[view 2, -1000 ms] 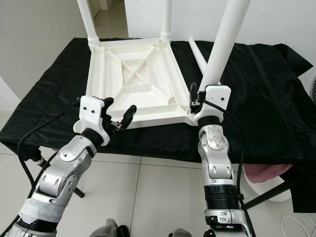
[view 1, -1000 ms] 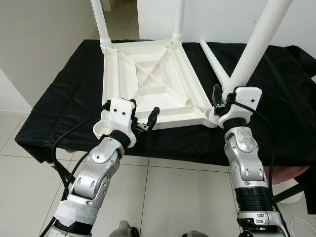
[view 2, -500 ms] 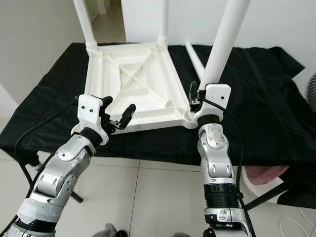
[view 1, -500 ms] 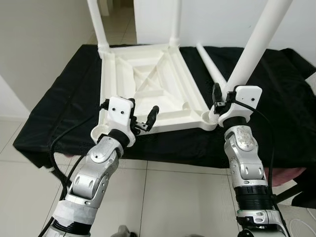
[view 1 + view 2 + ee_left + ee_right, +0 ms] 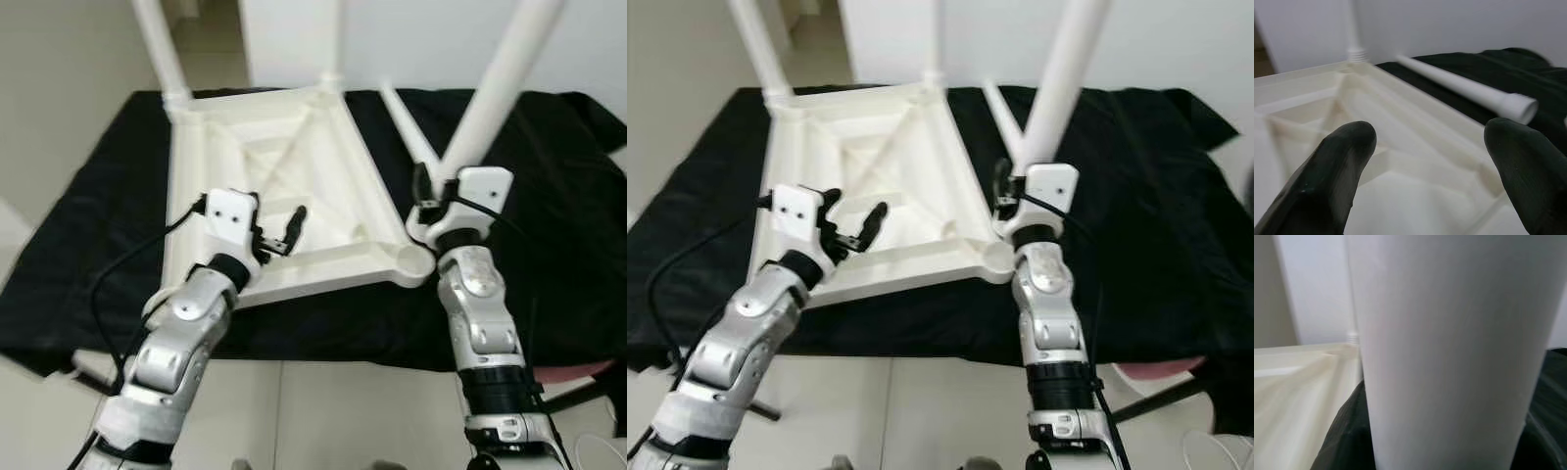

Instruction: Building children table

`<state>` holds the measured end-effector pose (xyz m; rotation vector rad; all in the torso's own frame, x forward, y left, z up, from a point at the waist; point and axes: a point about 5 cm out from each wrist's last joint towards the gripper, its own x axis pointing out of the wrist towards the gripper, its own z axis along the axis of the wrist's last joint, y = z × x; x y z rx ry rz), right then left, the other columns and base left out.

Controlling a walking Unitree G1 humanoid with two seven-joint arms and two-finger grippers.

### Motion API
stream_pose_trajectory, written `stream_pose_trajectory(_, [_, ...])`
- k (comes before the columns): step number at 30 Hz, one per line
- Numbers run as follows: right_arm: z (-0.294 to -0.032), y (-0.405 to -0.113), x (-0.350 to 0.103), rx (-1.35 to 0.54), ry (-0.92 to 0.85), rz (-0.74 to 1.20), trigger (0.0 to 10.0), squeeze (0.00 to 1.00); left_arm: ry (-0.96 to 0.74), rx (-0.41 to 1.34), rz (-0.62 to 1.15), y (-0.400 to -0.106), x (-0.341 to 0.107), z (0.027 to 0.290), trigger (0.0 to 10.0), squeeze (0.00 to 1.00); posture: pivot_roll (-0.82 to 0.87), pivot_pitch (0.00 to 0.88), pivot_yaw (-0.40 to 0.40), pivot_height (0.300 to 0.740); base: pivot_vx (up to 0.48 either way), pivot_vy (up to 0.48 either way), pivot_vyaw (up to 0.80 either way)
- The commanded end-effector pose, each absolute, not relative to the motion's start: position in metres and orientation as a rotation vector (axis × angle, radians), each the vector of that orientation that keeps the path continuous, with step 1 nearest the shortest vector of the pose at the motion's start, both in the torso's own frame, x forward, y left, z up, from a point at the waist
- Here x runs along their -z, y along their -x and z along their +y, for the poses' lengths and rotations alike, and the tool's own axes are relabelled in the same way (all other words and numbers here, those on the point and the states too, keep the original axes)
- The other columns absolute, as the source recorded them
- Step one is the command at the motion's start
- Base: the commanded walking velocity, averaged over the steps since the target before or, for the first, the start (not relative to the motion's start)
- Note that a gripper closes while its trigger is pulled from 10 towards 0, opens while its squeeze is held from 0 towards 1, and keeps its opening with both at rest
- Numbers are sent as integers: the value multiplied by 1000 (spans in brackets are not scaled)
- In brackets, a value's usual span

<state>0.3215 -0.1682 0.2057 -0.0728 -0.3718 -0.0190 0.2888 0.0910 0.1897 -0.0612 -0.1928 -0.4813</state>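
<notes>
- Upside-down white plastic table [image 5: 265,186] lies on the black cloth [image 5: 549,196] that covers the tabletop, its ribbed underside facing up at me.
- Two legs already stand in the far corners: far left leg [image 5: 155,44] and far middle leg [image 5: 330,39], both upright.
- My right hand [image 5: 423,196] is at the near right corner of the upturned table, just above the round corner socket [image 5: 416,262].
- That hand is clamped on the big white leg [image 5: 500,83], which rises tilted up and away to my right; in the right wrist view the leg [image 5: 1449,347] stands between my two black fingers [image 5: 1347,431], pressed on both sides.
- My left hand [image 5: 279,230] hovers over the near left part of the table's underside, inside the rim [image 5: 323,274].
- Its fingers are spread apart with nothing between them; in the left wrist view the two black fingertips [image 5: 1342,161] frame the white ribs of the underside.
- A loose leg [image 5: 411,137] lies flat on the black cloth just beside the table's right edge, running away from me; the left wrist view shows its threaded end [image 5: 1518,105] pointing toward me.
- Pale floor tiles [image 5: 921,411] show below the near edge of the cloth, between my two silver arms.
</notes>
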Motion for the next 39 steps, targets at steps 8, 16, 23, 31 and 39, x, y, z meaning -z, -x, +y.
stream_pose_trajectory(8, [-166,-323,-208,17,63,-378,10000,0,50,595,-192,-282,-188,86,10000,0,-97,51,45,740,0,0,0])
stream_pose_trajectory(16, [-165,-323,-208,15,64,-375,10000,0,28,664,-163,-276,-183,76,10000,0,-98,54,44,740,0,0,0])
stream_pose_trajectory(23, [-165,-326,-207,12,71,-364,10000,0,-31,767,-128,-272,-176,62,10000,0,-96,50,43,740,0,0,0])
stream_pose_trajectory(31, [-161,-329,-205,-8,87,-343,10000,0,-87,854,-91,-270,-171,50,10000,0,-95,51,47,740,0,0,0])
stream_pose_trajectory(39, [-157,-332,-201,-59,133,-312,10000,0,-88,907,-85,-268,-173,44,10000,0,-98,53,51,740,0,0,0])
